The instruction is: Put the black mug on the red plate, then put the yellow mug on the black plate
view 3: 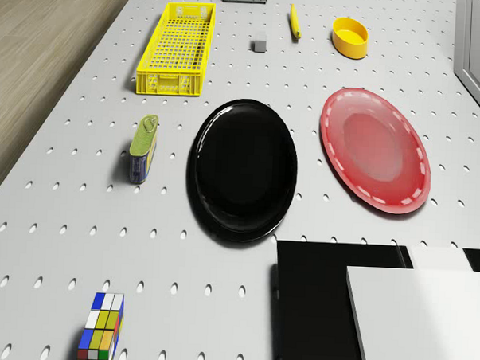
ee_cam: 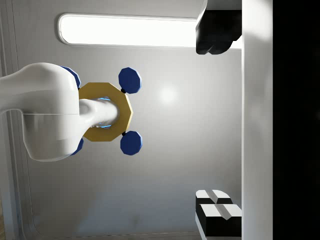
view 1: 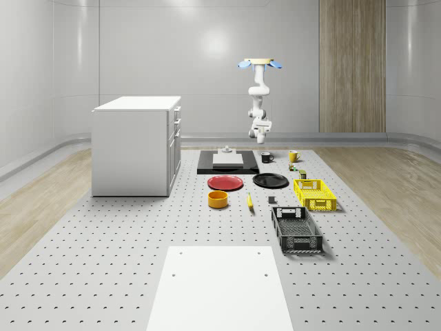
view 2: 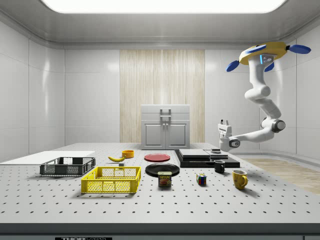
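The black mug [view 1: 267, 157] [view 2: 219, 166] stands on the table beside the black slab, and the yellow mug [view 1: 293, 156] [view 2: 239, 179] stands a little further out. Nearer the table's middle lie the red plate [view 1: 226, 183] [view 3: 374, 158] and the black plate [view 1: 270, 181] [view 3: 242, 168], side by side and bare. The drone [view 1: 258, 63] [view 2: 265, 54] hovers high over the mugs' end of the table. Its arm folds down and back, so my gripper [view 1: 261, 125] [view 2: 223, 122] [ee_cam: 218, 125] hangs well above the black mug, pointing up at the ceiling, open and holding nothing.
A black slab [view 1: 227, 163] [view 3: 330, 303] carries a white block [view 3: 421, 315]. A can [view 3: 143, 148], a Rubik's cube [view 3: 102, 329], a yellow crate [view 1: 315, 193], a black crate [view 1: 296, 229], an orange bowl [view 1: 218, 199] and a banana [view 1: 249, 201] lie around. A white cabinet [view 1: 134, 145] stands at the whole-scene view's left.
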